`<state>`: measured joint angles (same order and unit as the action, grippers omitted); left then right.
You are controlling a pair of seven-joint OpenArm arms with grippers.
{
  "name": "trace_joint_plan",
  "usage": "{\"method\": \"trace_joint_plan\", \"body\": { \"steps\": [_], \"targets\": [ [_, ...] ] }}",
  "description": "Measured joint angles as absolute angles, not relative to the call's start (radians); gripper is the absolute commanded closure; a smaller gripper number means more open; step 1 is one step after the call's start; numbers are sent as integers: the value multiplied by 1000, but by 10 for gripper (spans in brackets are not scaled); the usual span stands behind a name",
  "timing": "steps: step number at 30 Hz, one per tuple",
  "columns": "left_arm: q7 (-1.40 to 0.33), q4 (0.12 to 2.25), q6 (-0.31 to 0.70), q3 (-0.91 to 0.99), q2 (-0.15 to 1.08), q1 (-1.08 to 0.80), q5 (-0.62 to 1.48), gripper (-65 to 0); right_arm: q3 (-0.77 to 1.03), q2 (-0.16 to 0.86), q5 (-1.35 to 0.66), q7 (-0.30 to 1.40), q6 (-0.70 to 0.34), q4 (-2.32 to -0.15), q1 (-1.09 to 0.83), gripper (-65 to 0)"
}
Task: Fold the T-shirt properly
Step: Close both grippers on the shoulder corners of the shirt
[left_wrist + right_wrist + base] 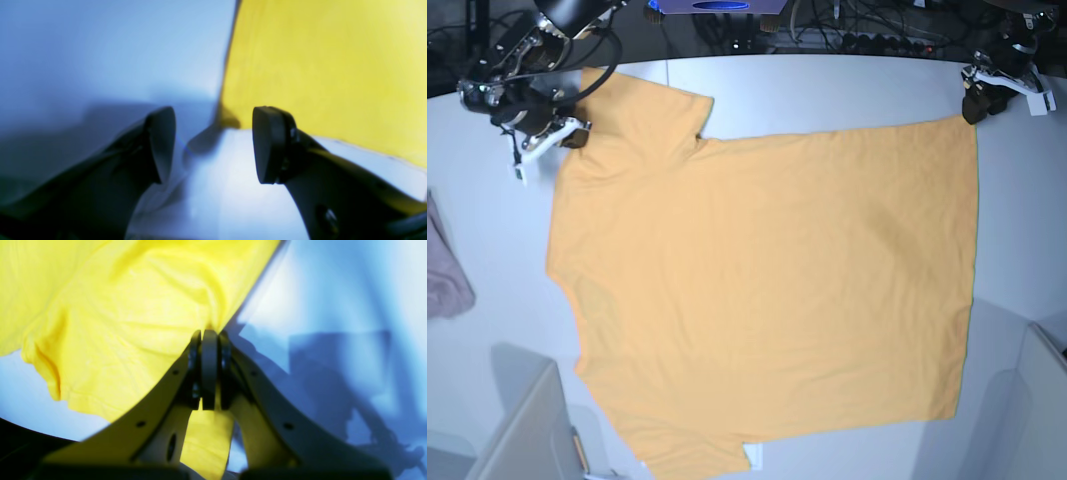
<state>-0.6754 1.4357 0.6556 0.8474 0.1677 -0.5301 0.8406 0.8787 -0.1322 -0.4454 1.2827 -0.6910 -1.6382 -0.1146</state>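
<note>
Lying spread almost flat across the white table [827,85], the T-shirt [767,290] fills most of the base view, its hem running down the 3 o'clock side and its shoulders toward 9 o'clock; one sleeve juts out toward 11 o'clock, the other toward 7 o'clock. A pinkish cloth [447,270] sits apart at the 9 o'clock edge, not part of the job.

The right gripper [209,336] is at about 10 o'clock in the base view, by the shoulder near the upper sleeve. Its wrist camera shows the jaws pressed together with yellow fabric pinched between them — cloth bunches above the tips and a strip shows below. The left gripper [213,143] sits at the 2 o'clock corner, beside the top end of the hem. Its fingers [267,143] stand apart with bare table between them; the shirt's edge lies just beyond, at about 1 o'clock in that wrist view, not yet caught.

My reading is that the grasping step before the first fold is in hand: one end of the far long edge is held, the other is not. The next move calls for the left gripper to ease onto the hem corner and close on it, so both arms can lift that edge together and carry it across toward 6 o'clock. Lifting with only one end gripped would likely drag the cloth askew — the flat lay is worth keeping.
</note>
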Motion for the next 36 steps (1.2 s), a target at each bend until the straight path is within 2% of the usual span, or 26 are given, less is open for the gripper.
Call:
{"method": "trace_joint_plan", "body": {
  "steps": [23,24,26,29,30,36],
  "targets": [
    [-642,1335,681,797,146,-421,888,-352,877,-130,-447,1280,-691,-1638,-117,0],
    [-643,1335,681,797,146,-417,887,-336,877,-130,-447,1280,-691,-1638,-117,0],
    [-643,1335,674,794,147,-410,872,-244,877,-130,-447,1280,-691,-1639,-117,0],
    [-656,1329,658,794,145,-408,862,-20,877,-130,-447,1280,-691,-1639,-117,0],
    [-661,1328,659,794,143,-408,861,0,877,-130,-446,1280,-691,-1638,-117,0],
    [-666,1339,659,791,142,-412,857,0,878,-130,-447,1281,-691,-1638,-117,0]
  ]
}}
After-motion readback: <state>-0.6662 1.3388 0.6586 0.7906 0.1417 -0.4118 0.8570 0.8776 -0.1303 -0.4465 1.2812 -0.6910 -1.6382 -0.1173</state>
